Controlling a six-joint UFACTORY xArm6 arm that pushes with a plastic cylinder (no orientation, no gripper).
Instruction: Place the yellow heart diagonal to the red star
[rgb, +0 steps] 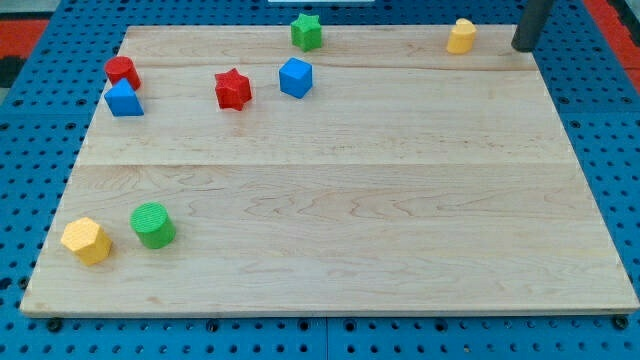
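Observation:
The yellow heart (461, 36) sits near the board's top edge at the view's upper right. The red star (232, 89) lies in the upper left part of the board, far to the left of the heart. My tip (523, 46) is at the top right corner of the board, a short way to the right of the yellow heart and not touching it.
A blue cube (296, 77) sits just right of the red star. A green star (306, 31) is at the top centre. A red cylinder (122, 71) and a blue triangular block (123, 99) sit at the upper left. A yellow hexagon (86, 240) and a green cylinder (153, 225) sit at the lower left.

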